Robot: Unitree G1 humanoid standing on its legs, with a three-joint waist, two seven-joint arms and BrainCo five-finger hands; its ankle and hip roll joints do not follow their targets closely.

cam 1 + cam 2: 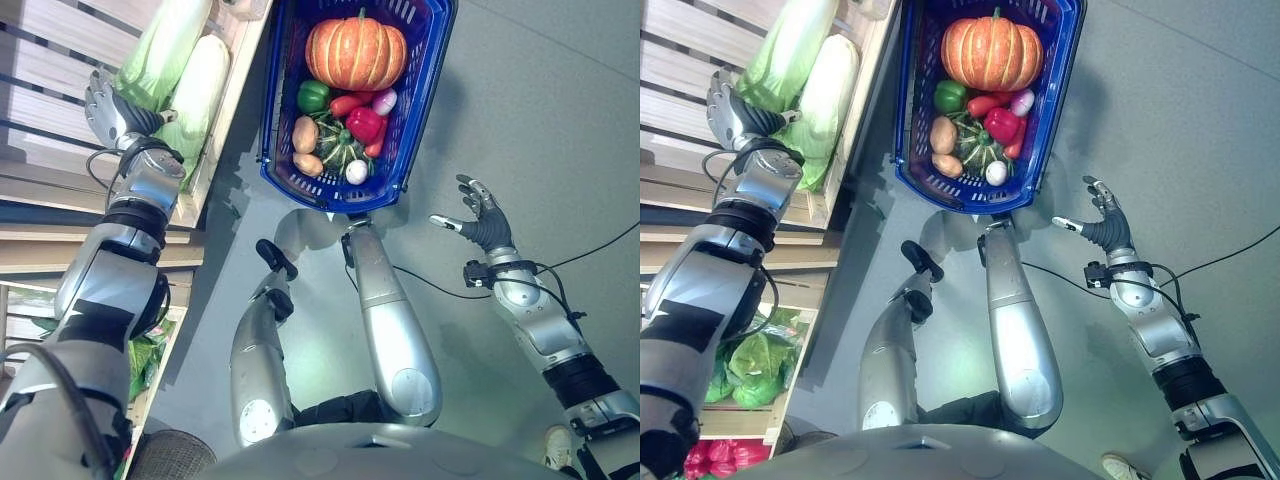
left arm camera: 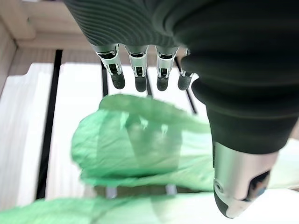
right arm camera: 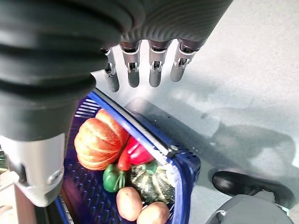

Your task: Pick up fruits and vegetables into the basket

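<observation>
Left hand, fingers straight and apart, hovers over napa cabbage; long axis 12–6; basket at 3 o'clock.

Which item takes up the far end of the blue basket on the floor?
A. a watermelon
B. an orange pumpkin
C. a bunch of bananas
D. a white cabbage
B: the orange pumpkin fills the far end of the blue basket, with peppers, potatoes and a small green squash packed at the nearer end.
</observation>
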